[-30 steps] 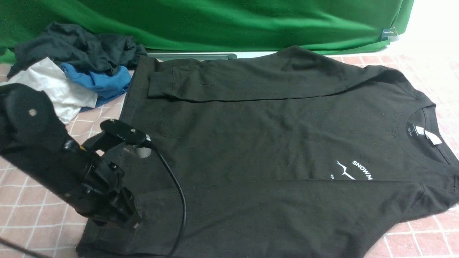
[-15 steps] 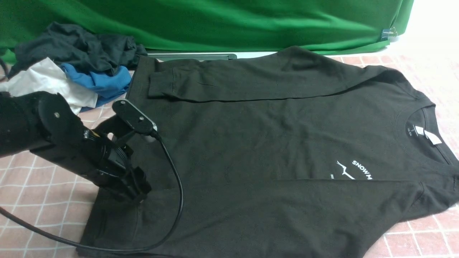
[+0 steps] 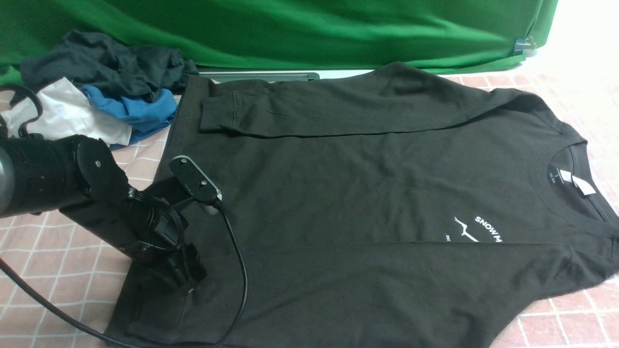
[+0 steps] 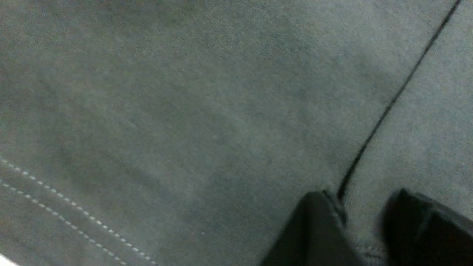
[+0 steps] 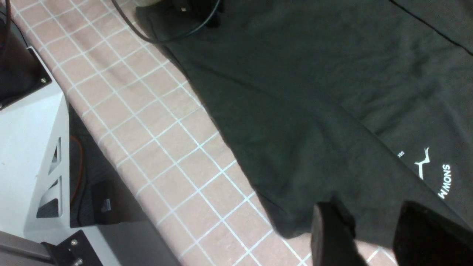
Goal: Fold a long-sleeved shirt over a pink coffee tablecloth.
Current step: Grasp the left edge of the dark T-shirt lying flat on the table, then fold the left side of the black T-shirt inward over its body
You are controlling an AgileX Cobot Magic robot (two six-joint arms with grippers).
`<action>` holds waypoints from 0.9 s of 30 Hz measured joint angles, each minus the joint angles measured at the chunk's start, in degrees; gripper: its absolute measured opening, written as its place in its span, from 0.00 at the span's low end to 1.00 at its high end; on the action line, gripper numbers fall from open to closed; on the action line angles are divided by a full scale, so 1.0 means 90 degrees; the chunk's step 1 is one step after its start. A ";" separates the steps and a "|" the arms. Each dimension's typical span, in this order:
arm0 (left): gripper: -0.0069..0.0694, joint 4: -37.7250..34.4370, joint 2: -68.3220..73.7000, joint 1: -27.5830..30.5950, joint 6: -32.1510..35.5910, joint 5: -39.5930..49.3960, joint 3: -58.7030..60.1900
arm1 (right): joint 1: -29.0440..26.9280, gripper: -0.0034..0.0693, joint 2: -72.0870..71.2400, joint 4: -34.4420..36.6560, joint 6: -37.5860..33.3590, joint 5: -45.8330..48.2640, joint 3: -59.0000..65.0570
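Long-sleeved shirt (image 3: 367, 183): flat on pink coffee tablecloth (image 3: 58, 261), both sleeves (image 3: 300, 113) folded in.
Left fingers (image 4: 317, 229): closing on near-left cuff (image 3: 150, 309); parted, empty.
Right fingers (image 5: 332, 229): parted, empty.
Adjusting that near-left cuff likely next.

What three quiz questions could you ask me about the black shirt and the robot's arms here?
1. True or false: the far sleeve of the shirt is folded across its body.
2. Pick one: which colour is missing from the pile of clothes? A white, B blue, C yellow.
3. Short answer: which gripper is at the shirt's bottom end, away from the collar?

Key: 1 true. 2 C. 3 the left gripper.
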 joint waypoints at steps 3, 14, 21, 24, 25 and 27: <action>0.26 -0.0007 0.0000 0.0000 0.0007 0.0081 -0.0012 | 0.0000 0.38 0.0000 -0.0005 0.0000 -0.0034 0.0000; 0.14 -0.0024 -0.0328 -0.0080 -0.0025 0.0308 -0.0138 | 0.0000 0.38 0.0006 -0.0039 0.0165 -0.0363 0.0000; 0.14 0.0288 -0.0624 -0.0164 -0.0770 0.0841 -0.1048 | 0.0000 0.38 0.0056 -0.1102 0.1355 -0.0775 0.0000; 0.14 0.0384 -0.0624 -0.0164 -0.0831 0.0864 -0.1434 | 0.0000 0.38 0.0167 -0.1497 0.1681 -0.0769 0.0000; 0.14 0.0407 -0.0624 -0.0164 -0.0830 0.0864 -0.1493 | 0.0000 0.38 0.0203 -0.1527 0.1709 -0.0769 0.0000; 0.14 0.0503 -0.0609 -0.0164 -0.0837 0.0854 -0.1670 | 0.0000 0.38 0.0279 -0.1567 0.1725 -0.0769 0.0000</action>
